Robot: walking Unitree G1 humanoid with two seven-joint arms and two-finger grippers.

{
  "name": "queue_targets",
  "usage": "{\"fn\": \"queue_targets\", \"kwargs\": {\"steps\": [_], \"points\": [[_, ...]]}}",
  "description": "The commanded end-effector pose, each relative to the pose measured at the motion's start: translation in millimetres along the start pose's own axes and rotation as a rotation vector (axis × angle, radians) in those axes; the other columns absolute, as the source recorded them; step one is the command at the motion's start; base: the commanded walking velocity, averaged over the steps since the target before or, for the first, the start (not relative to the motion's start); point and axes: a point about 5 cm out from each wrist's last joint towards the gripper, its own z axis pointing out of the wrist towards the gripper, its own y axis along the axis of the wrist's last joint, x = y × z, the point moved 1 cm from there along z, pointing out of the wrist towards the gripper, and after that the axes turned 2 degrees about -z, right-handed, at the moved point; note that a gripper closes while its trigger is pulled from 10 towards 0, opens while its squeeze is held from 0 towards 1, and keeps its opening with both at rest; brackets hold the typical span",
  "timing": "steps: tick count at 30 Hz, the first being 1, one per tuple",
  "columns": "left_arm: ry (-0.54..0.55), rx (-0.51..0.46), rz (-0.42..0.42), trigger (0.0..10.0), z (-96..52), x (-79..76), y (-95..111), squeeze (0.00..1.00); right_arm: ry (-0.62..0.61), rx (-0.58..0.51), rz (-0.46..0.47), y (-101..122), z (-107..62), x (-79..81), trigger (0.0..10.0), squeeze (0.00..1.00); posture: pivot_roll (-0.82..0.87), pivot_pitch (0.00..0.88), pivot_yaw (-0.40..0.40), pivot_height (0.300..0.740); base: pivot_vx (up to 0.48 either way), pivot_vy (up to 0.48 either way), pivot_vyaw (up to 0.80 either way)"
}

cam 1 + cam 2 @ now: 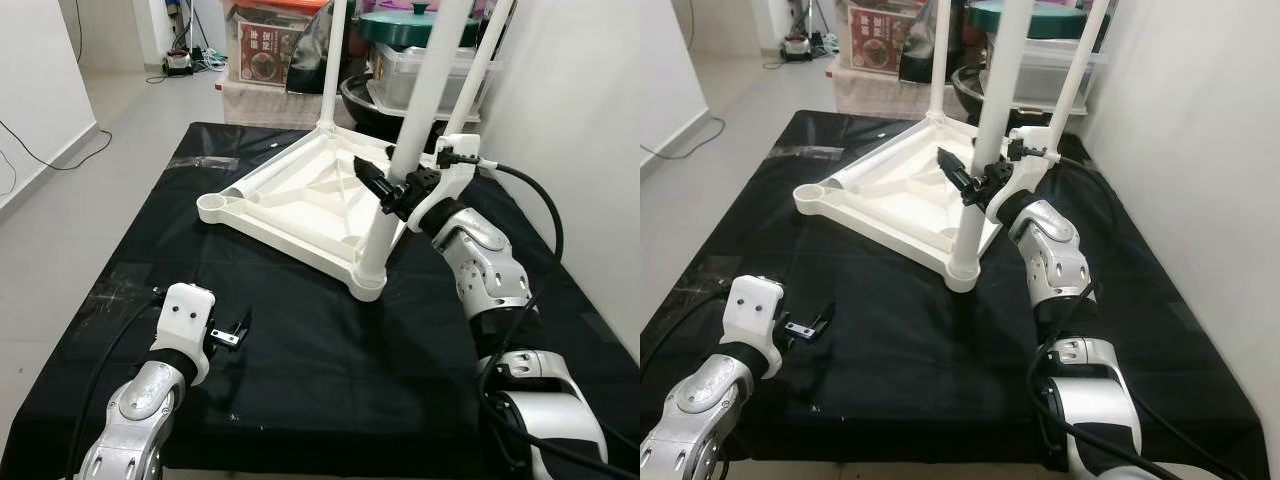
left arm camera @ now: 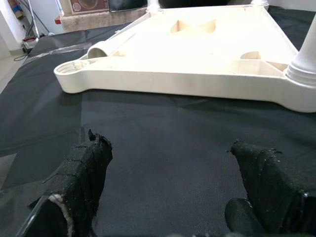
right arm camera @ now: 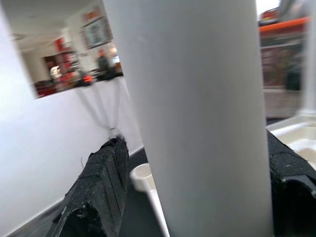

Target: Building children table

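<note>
Though upside down, white table [image 1: 300, 195] three-legged

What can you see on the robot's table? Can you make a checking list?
Surface: black cloth over the table.
Job's things: white tabletop lying upside down; three white legs up, nearest leg in its corner socket; one corner socket empty.
Clutter: clear tape stuck to the cloth at the far left edge.
Grippers: right gripper around the nearest leg; left gripper open, above bare cloth.
Cables: black cable along the right arm; cord on the floor.
Surroundings: stacked boxes, lidded bins, white wall.
</note>
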Motion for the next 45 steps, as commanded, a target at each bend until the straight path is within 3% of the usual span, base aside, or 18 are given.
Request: {"fn": "queue_targets", "kwargs": {"steps": [1,3,4,6,11,12,14,15,17,18,20,26,27,29,30,36,38,45], "points": [[0.0,0.01,-0.008,10.0,-0.9,-0.5,-2.9,0.0,0.108,0.06,0.036,-17.8,-0.5,15.7,10.0,0.0,0.13,0.0,-0.125,0.74,0.0,0.0,0.0],[0.0,0.011,-0.008,10.0,-1.4,-0.4,-2.9,0.0,0.158,0.078,0.041,-24.3,-0.8,24.3,8.7,0.0,0.14,0.0,-0.129,0.74,0.0,0.0,0.0],[-0.001,0.012,-0.008,10.0,-1.9,-0.5,-2.9,0.0,0.201,0.075,0.054,-29.3,0.2,30.2,1.7,0.0,0.14,0.0,-0.129,0.74,0.0,0.0,0.0],[-0.001,0.013,-0.007,10.0,-2.2,-0.5,-2.9,0.0,0.218,0.063,0.06,-31.9,1.1,33.1,0.0,0.0,0.14,0.0,-0.129,0.74,0.0,0.0,0.0],[-0.002,0.015,-0.005,10.0,-3.7,-0.3,-3.1,0.0,0.054,0.07,0.016,-39.3,2.9,23.4,0.0,0.0,0.14,0.0,-0.12,0.74,0.0,0.0,0.0],[-0.003,0.016,-0.005,10.0,-4.2,-0.2,-3.3,0.0,-0.222,0.126,-0.006,-45.9,-1.4,4.1,0.0,0.0,0.13,0.0,-0.114,0.74,0.0,0.0,0.0],[-0.003,0.016,-0.005,10.0,-4.2,-0.2,-3.3,0.0,-0.222,0.126,-0.006,-45.9,-1.4,4.1,0.0,0.0,0.13,0.0,-0.114,0.74,0.0,0.0,0.0],[-0.005,0.017,-0.004,10.0,-4.6,-0.1,-3.3,0.0,-0.533,0.172,0.018,-54.4,-17.9,-17.7,0.0,0.0,0.12,0.0,-0.109,0.74,0.0,0.0,0.0],[-0.005,0.017,-0.004,10.0,-4.6,-0.1,-3.3,0.0,-0.533,0.172,0.018,-54.4,-17.9,-17.7,0.0,0.0,0.12,0.0,-0.109,0.74,0.0,0.0,0.0],[-0.006,0.019,-0.002,10.0,-5.1,-0.4,-3.5,0.0,-1.022,0.314,-0.037,-76.6,-76.0,-42.4,0.0,0.0,0.12,0.0,-0.104,0.74,0.0,0.0,0.0],[-0.006,0.021,-0.001,10.0,-5.5,0.1,-3.8,0.0,-1.088,0.369,-0.088,-82.8,-96.0,-39.1,0.0,0.0,0.11,0.0,-0.099,0.74,0.0,0.0,0.0],[-0.005,0.025,0.0,10.0,-5.9,1.6,-4.6,0.0,-1.046,0.413,-0.132,-82.2,-104.8,-19.8,0.0,0.0,0.09,0.0,-0.091,0.74,0.0,0.0,0.0],[-0.006,0.027,0.001,10.0,-5.7,1.8,-4.9,0.0,-0.964,0.399,-0.125,-77.0,-95.5,-9.6,10.0,0.0,0.09,0.0,-0.091,0.74,0.0,0.0,0.0],[-0.007,0.028,0.002,10.0,-5.4,1.8,-5.3,0.0,-0.853,0.341,-0.101,-69.3,-80.3,-2.2,10.0,0.0,0.09,0.0,-0.091,0.74,0.0,0.0,0.0],[-0.007,0.028,0.002,10.0,-5.1,1.6,-5.6,0.0,-0.792,0.26,-0.092,-58.6,-67.4,-0.5,10.0,1.0,0.1,0.0,-0.094,0.74,0.0,0.0,0.0],[-0.005,0.029,0.002,10.0,-4.5,1.2,-6.2,0.0,-0.74,0.163,-0.082,-42.3,-50.6,-1.4,10.0,1.0,0.11,0.0,-0.101,0.74,0.0,0.0,0.0],[-0.003,0.028,0.0,10.0,-4.3,1.2,-6.7,0.0,-0.594,0.087,-0.05,-22.3,-27.9,-7.1,10.0,0.0,0.11,0.0,-0.102,0.74,0.0,0.0,0.0],[-0.003,0.02,-0.002,10.0,-2.2,1.4,-5.5,0.0,0.105,0.038,0.058,-12.9,-15.6,29.6,10.0,0.0,0.12,0.0,-0.112,0.74,0.0,0.0,0.0]]}}
